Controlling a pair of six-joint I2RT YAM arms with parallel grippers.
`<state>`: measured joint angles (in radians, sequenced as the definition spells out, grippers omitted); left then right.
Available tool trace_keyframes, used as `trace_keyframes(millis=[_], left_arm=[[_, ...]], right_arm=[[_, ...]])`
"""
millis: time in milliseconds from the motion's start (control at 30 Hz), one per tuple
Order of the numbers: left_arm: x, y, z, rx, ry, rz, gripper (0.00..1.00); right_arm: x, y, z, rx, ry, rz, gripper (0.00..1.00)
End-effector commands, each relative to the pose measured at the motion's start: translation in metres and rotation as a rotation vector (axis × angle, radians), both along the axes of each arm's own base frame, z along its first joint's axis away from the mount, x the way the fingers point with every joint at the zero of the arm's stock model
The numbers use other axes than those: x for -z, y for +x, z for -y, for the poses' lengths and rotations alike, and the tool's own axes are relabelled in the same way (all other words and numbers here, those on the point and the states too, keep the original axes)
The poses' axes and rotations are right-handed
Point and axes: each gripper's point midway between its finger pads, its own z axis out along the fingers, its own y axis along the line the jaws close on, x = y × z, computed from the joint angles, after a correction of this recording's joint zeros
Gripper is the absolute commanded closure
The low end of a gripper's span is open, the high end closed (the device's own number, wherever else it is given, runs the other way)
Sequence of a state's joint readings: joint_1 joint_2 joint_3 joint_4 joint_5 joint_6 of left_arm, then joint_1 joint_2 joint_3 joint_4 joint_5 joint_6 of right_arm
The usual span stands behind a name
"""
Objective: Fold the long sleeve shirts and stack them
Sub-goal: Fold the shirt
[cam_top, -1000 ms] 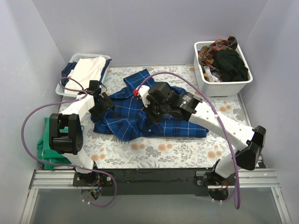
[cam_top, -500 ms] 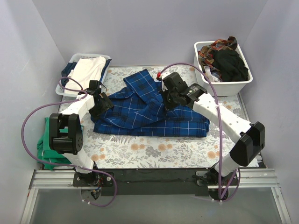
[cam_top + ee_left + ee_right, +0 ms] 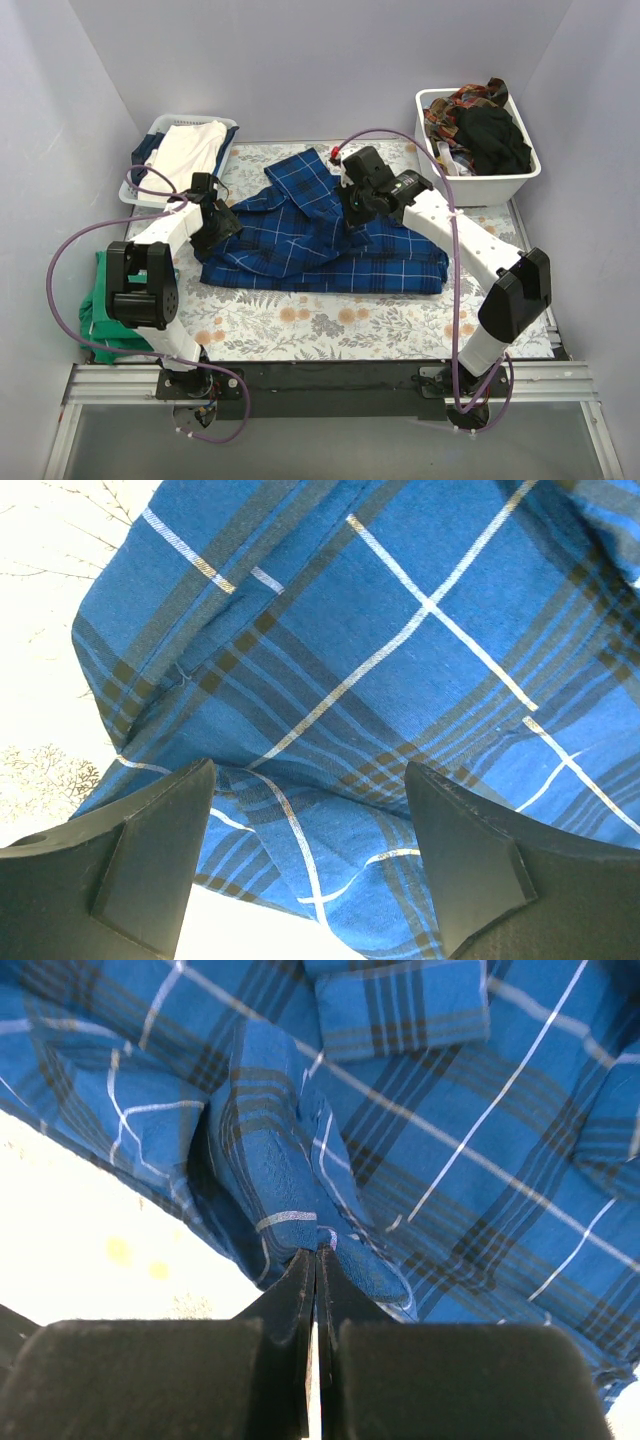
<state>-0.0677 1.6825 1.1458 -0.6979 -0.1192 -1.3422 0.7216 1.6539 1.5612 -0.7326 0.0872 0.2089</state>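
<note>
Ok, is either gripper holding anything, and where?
The right gripper pinches a bunched fold of the dark blue plaid cloth shirt near its edge. The left gripper is open, holding nothing.

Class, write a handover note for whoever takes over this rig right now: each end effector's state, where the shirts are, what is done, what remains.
Left end effector: open, poised over the left edge of the plaid shirt, holding nothing.
Right end effector: shut on a pinch of that shirt.
Shirt lies mid-table on the floral cloth, partly folded, rumpled.
Left to do: finish the fold, stack it; more clothes sit in the right bin.
</note>
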Motion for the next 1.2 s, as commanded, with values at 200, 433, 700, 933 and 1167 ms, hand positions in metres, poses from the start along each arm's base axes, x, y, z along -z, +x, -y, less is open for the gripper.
trace_keyframes(millis=[200, 433, 700, 933, 1167], left_arm=[[-0.006, 0.017, -0.008, -0.045, 0.043, 0.019, 0.23], [-0.007, 0.024, -0.008, -0.041, 0.044, 0.018, 0.23], [-0.006, 0.023, -0.008, -0.033, 0.044, 0.012, 0.23], [-0.007, 0.019, -0.006, -0.027, 0.040, 0.015, 0.23], [-0.011, 0.020, -0.004, -0.024, 0.027, 0.025, 0.23]], right_arm=[[-0.041, 0.010, 0.032, 0.190, -0.007, 0.077, 0.99], [0.002, -0.038, 0.065, 0.197, -0.088, -0.061, 0.49], [0.055, -0.038, 0.097, 0.324, -0.091, -0.192, 0.42], [0.063, 0.021, 0.094, 0.343, 0.007, -0.168, 0.41], [0.104, 0.026, 0.064, 0.201, -0.010, -0.293, 0.44]])
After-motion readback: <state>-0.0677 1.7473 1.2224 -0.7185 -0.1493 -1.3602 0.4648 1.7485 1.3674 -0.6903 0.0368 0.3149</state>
